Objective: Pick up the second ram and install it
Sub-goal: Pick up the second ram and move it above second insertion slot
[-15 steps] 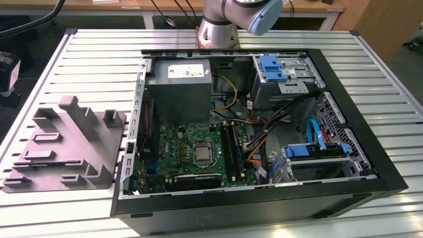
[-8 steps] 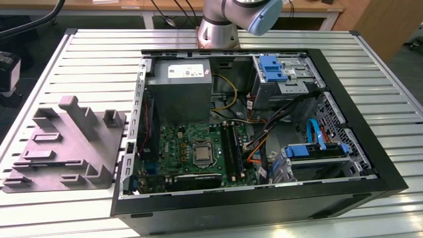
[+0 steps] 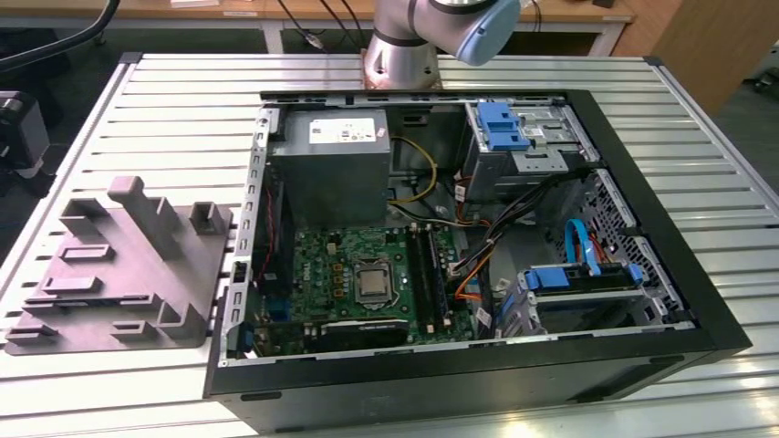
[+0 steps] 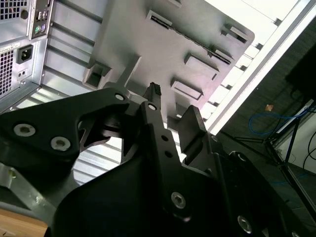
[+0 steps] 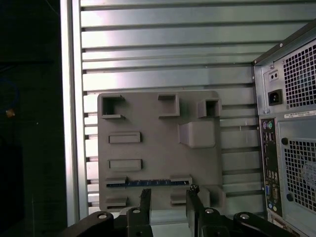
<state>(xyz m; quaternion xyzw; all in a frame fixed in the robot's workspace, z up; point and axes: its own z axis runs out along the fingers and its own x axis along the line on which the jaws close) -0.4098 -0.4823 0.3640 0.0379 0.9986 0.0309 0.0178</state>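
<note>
Two fingers (image 5: 144,200) stand apart with nothing between them; my gripper (image 5: 168,193) hangs empty above the grey tray (image 5: 148,118). The second ram (image 5: 148,183) sits in a tray slot, just beyond my fingertips, untouched. Hazard, in my judgement: an off-centre closure could tilt the stick or jam it against the slot tabs. In the exterior view, the tray rests on a slatted metal table (image 3: 681,109), at 9 o'clock from the open computer case (image 3: 487,383). Dark floor (image 5: 29,123) borders the table.
</note>
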